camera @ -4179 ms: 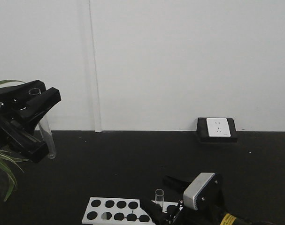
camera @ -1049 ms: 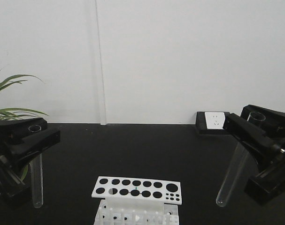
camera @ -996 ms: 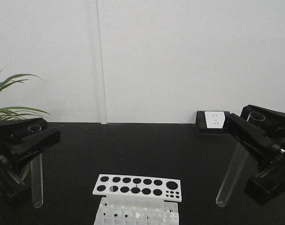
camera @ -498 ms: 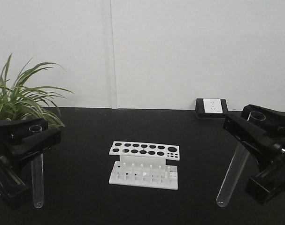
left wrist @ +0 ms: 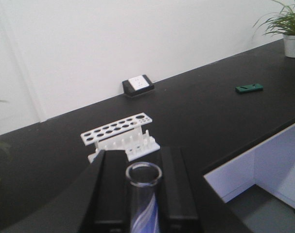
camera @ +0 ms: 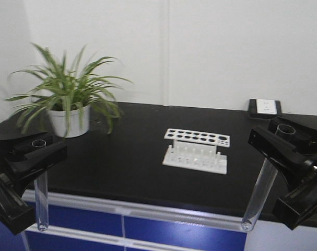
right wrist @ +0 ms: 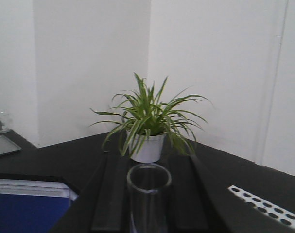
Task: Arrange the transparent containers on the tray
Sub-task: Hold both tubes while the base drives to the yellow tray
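Hanging plumb below the left gripper [camera: 39, 148], which is clamped near its rim, the left tube [camera: 41, 201] has the plant [camera: 69, 99] beyond it and the rack [camera: 196, 150] ahead to its right. Right gripper [camera: 277, 137] pinches the right tube [camera: 258, 193], base slanting inward. Tray in view off to the left, so the nearer arm is the left.

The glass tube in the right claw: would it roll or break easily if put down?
The tube is round and smooth, so laid flat it would probably roll. It looks like thin clear glass: likely light, stiff, breakable if dropped. The right gripper grips it near the rim; smooth glass may slip.
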